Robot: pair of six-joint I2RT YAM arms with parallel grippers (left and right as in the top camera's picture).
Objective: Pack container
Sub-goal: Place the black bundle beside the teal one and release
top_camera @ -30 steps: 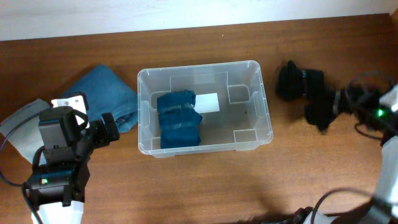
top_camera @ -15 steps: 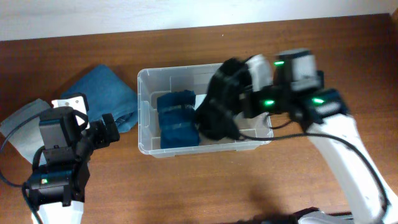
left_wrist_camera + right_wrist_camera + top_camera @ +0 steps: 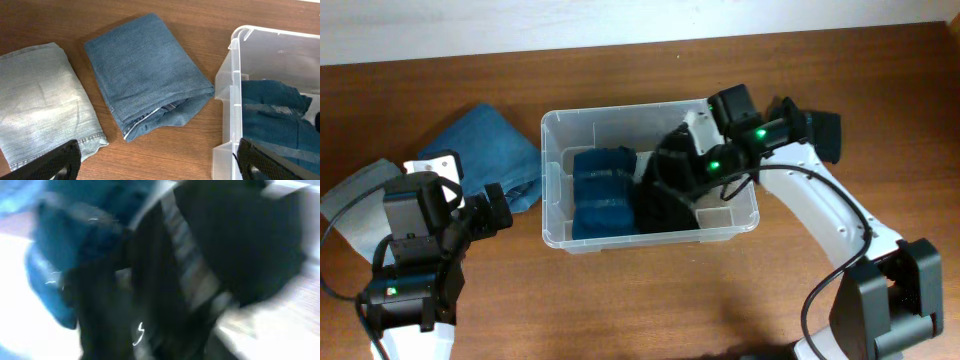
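Observation:
The clear plastic container stands mid-table. A folded dark blue garment lies in its left half. A black garment lies bunched right beside it. My right gripper reaches down into the container, right at the black garment. The right wrist view is blurred: black cloth fills it beside blue cloth, and the jaws cannot be made out. My left gripper stays open over bare wood to the left of the container wall, holding nothing.
Folded blue jeans lie on the table left of the container, and paler, washed-out jeans lie further left. In the overhead view these are the blue jeans and the pale jeans, beside the left arm.
The right arm swung in from the right side of the table with the black garment and lowered it into the container beside the blue one. The left arm stayed still.

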